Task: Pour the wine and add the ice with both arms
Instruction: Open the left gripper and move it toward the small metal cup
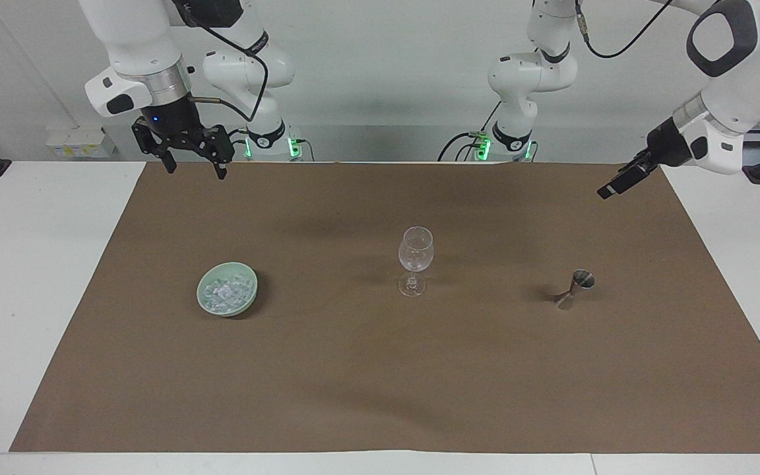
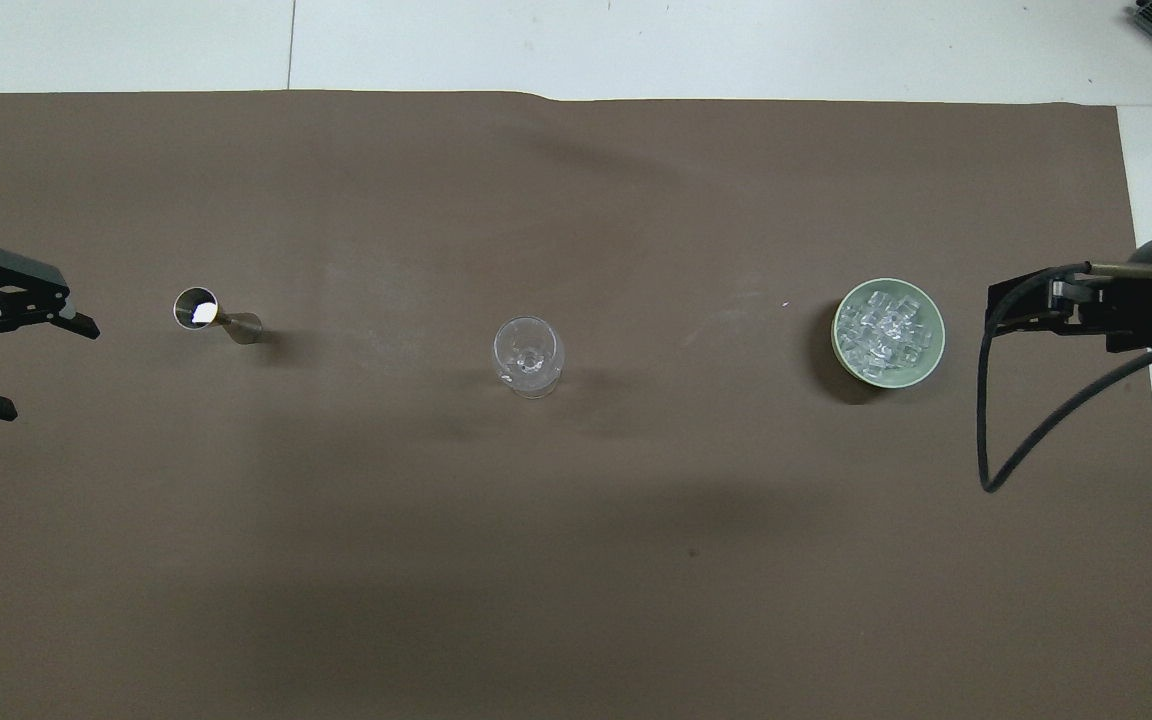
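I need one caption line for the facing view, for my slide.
Wine glass between ice bowl and jigger; both claws raised, open.

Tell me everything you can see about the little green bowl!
The green bowl is small, round and shallow, pale mint in colour, and looks like glazed ceramic. It sits upright on the brown mat, toward the right arm's end of the table, in a row with the wine glass. It is heaped with ice: many small clear, whitish chunks. Only the mat and the ice touch it; no gripper is on it.
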You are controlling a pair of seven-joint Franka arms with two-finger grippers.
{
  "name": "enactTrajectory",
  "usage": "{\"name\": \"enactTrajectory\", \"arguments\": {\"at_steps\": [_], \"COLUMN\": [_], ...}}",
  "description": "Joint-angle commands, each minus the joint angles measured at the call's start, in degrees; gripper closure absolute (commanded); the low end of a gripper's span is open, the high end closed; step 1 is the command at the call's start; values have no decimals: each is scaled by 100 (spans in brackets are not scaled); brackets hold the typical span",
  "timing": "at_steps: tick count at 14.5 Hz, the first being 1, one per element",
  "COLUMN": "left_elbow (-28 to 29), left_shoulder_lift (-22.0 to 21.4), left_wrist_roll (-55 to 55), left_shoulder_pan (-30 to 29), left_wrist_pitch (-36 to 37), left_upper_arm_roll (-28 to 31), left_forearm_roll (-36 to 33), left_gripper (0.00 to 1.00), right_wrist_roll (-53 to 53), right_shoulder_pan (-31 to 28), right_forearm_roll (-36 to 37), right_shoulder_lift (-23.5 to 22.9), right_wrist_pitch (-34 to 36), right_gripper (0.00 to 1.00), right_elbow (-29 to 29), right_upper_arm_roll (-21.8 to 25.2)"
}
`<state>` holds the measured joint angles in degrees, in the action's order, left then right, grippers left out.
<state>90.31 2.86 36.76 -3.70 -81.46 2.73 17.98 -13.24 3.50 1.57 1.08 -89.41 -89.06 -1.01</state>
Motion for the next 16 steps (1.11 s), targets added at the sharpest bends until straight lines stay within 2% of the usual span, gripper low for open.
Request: {"name": "enactTrajectory", "arguments": {"at_steps": [1,5,7,10,12,13,16], "left_elbow": [-154,-171,-241,-364,-435,-426,-321], "left_shoulder_lift": [267,601,882,1321,1752,1814,1894], "left_wrist_roll": [567,1226,1272,1272,1298,1298,1377], "left_shoulder_pan": [-272,-412,-413,-237,7,148,150], "left_wrist_pitch": [105,17,60,60,148,174,105], "left_upper_arm_roll": [0,122,656,1071,1762,2106,2215], "left_forearm_roll": [512,916,1609,1831,2374,2672,2895], "left_gripper": [0,0,0,0,0,0,0], "right_wrist_roll": [155,155,155,155,155,155,155], "right_shoulder_pan": [-77,-77,-77,-77,-77,-77,-77], "right_forearm_roll": [-113,-113,-113,-113,-113,-113,-113], "right_shoulder_lift": [23,23,23,23,23,23,23], "right_wrist_pitch": [29,29,29,29,29,29,29], "right_gripper": [0,0,0,0,0,0,0], "right_elbow": [-32,-32,-32,-32,-32,-32,-32], "right_upper_arm_roll": [-14,-14,-14,-14,-14,-14,-14]}}
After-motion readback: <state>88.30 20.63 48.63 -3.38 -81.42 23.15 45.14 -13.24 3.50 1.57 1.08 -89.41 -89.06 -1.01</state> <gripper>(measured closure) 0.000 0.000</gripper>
